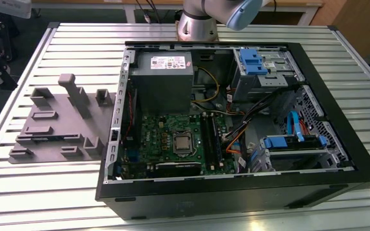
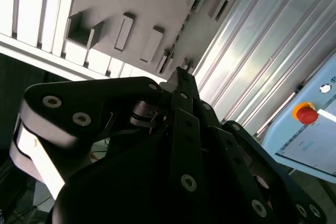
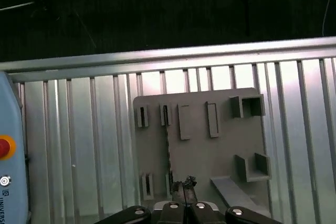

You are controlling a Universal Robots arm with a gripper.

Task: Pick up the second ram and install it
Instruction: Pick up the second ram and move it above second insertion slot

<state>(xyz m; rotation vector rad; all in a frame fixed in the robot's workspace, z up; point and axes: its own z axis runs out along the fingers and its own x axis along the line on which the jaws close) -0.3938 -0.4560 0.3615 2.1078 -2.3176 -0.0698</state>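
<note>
Gripper [image 3: 184, 186], apparently clenched empty, is held over the grey holder tray [image 3: 220, 145], where the second ram [image 3: 168, 153] is seen edge-on, neither picked nor installed.

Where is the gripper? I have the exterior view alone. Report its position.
Observer: In the first wrist view the gripper hangs above the grey holder tray, apart from it.
Operator: State it: open or shut.
Observer: Shut. In the second wrist view its fingers meet with nothing between them.
Operator: Find the stick.
Observer: In the first wrist view what looks like the second ram stands edge-on in the tray as a thin dark strip, untouched.
</note>
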